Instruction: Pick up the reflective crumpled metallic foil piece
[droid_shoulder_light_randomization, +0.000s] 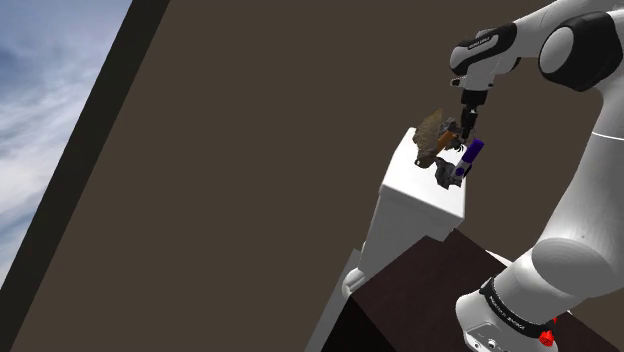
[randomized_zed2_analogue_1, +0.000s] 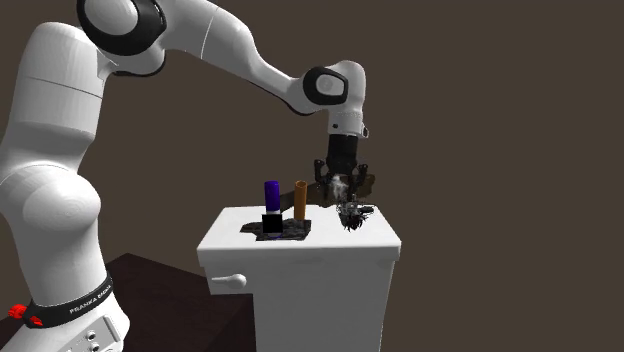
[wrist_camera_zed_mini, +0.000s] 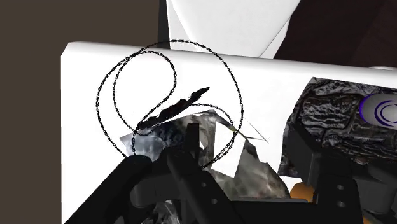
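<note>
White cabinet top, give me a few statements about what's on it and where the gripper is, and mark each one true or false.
1. The purple cylinder stands upright on the white cabinet. True.
2. The orange cylinder lies on its side. False: it stands upright beside the purple one.
3. A thin black chain lies looped on the cabinet top. True.
4. The foil piece lies far from the gripper. False: it sits between the fingers, which clasp it.
5. The gripper hangs over the dark floor. False: it is over the cabinet top.
</note>
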